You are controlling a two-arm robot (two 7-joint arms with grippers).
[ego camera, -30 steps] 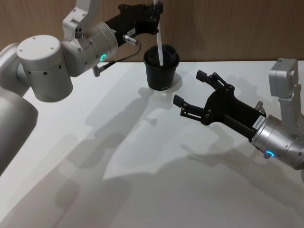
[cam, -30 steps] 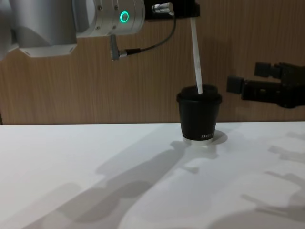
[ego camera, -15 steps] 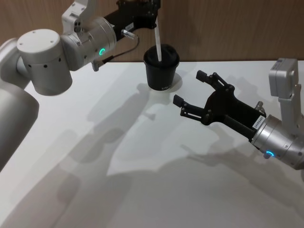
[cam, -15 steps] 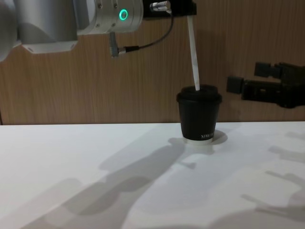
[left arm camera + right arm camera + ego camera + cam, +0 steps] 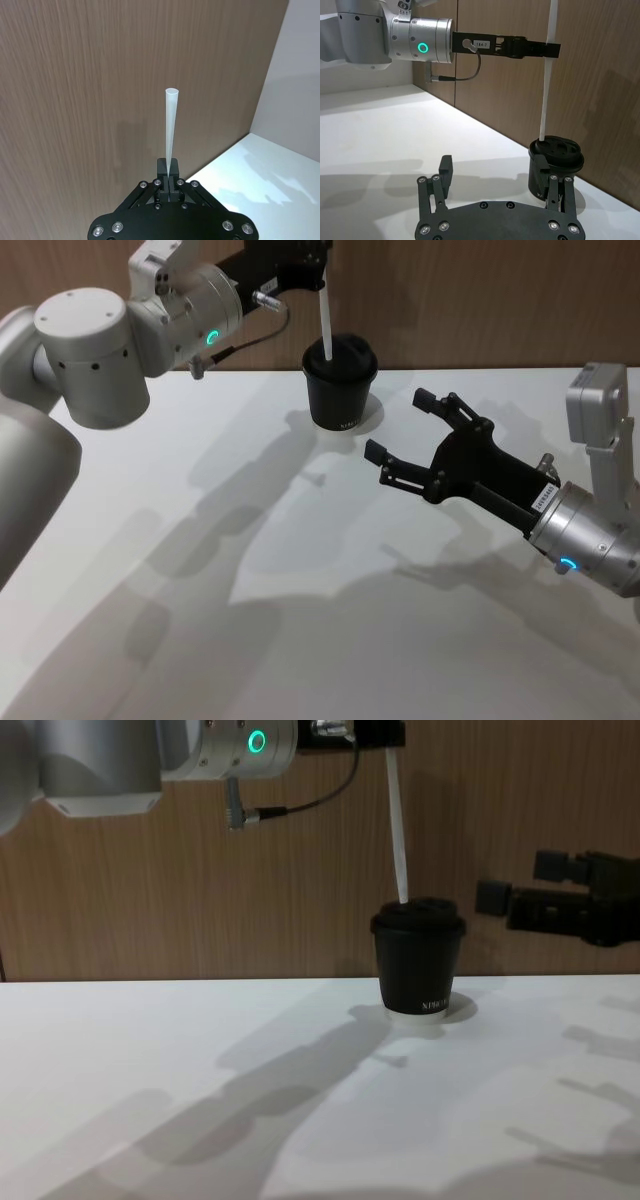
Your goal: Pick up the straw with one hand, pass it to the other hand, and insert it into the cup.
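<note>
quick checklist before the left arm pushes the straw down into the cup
1. Left gripper shut on the straw: ok.
2. Straw near upright, slightly tilted in the chest view: ok.
3. Straw's lower tip at the lid of the cup: ok; whether it sits in the lid hole: cannot tell.
4. Cup upright on the table: ok.
5. Right gripper open, beside the cup and apart from it, out of the straw's path: ok.

Ahead of your open right hand [image 5: 497, 172], the cup [image 5: 555, 167] stands on the table [image 5: 385, 140]; above it your left hand [image 5: 547, 50] pinches the straw [image 5: 547, 85], tip at the lid.
</note>
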